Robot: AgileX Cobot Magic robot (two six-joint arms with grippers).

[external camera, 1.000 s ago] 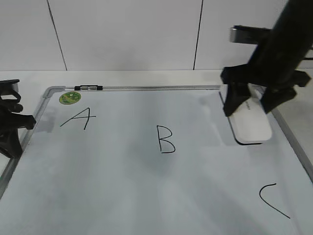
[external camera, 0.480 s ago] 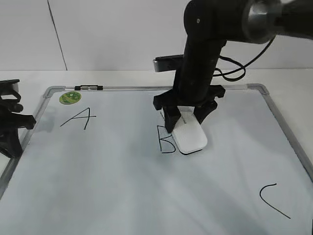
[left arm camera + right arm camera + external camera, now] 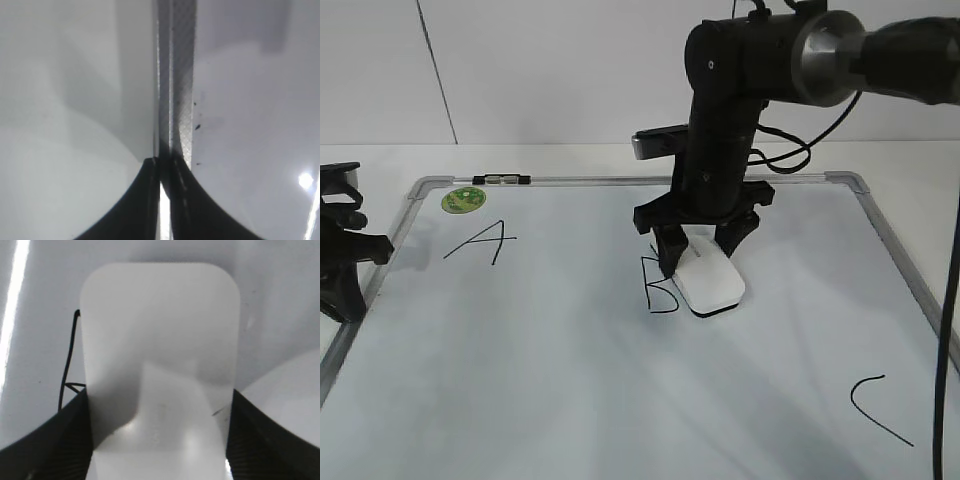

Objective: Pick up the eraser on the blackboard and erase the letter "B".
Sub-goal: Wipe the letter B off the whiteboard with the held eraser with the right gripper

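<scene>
My right gripper (image 3: 703,248) is shut on the white eraser (image 3: 711,283), which rests on the blackboard (image 3: 570,380) over the upper right part of the letter "B" (image 3: 658,290). Only part of the B's upper loop is hidden. In the right wrist view the eraser (image 3: 160,355) fills the frame between my jaws (image 3: 160,440), with a black stroke of the B (image 3: 67,375) at its left edge. My left gripper (image 3: 345,262) sits at the board's left edge; in the left wrist view its jaws (image 3: 165,200) are shut and empty over the silver frame (image 3: 176,75).
A black "A" (image 3: 480,242) is at the board's upper left beside a round green sticker (image 3: 463,199). A black "C" (image 3: 878,408) is at the lower right. A black marker (image 3: 500,180) lies on the top frame. A white wall stands behind.
My right gripper carried the eraser from the board's upper right to the B a second ago. Since half a second ago it has barely shifted. The left arm has not moved.
</scene>
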